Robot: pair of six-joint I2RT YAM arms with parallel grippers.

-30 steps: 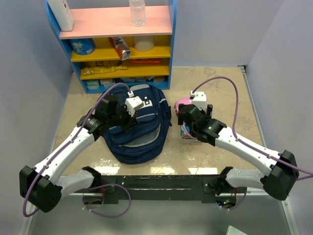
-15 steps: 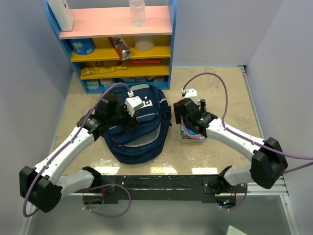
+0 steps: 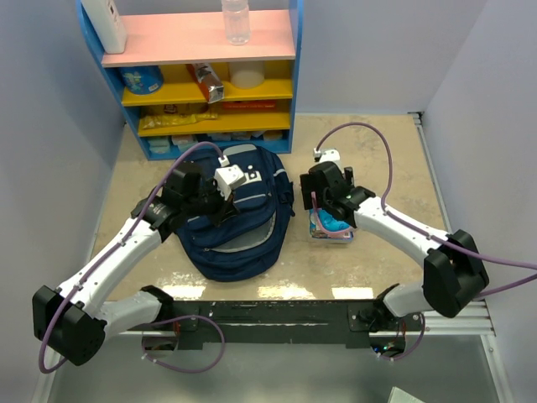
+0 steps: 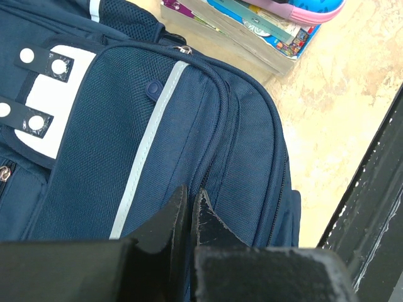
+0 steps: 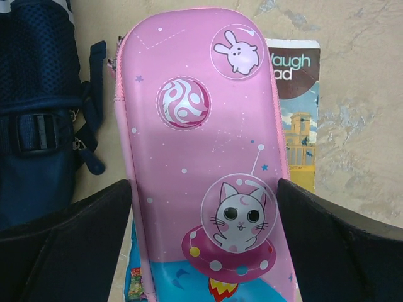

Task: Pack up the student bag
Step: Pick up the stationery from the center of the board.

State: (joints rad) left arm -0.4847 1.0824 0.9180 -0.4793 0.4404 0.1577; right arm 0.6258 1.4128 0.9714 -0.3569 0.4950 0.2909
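Observation:
The student bag (image 3: pixel 239 227) lies flat on the table, navy with light-grey stripes and a white patch (image 4: pixel 53 110). My left gripper (image 4: pixel 190 192) is shut, its tips pressed on the zip seam of the bag's front pocket; I cannot tell whether anything is pinched. Over the bag's upper middle is the left gripper (image 3: pixel 220 200) in the top view. A pink pencil case (image 5: pixel 201 126) with cat and rabbit stickers lies on a stack of books (image 5: pixel 296 94) right of the bag. My right gripper (image 5: pixel 204 185) is open, one finger on each side of the case.
A blue shelf unit (image 3: pixel 210 84) with yellow and pink boards stands at the back, holding a water bottle (image 3: pixel 236 21), boxes and packets. Grey walls close in left and right. The black base rail (image 3: pixel 277 312) runs along the near edge.
The right arm has moved, bringing its open gripper lower over the pencil case. The left arm and the bag have not moved.

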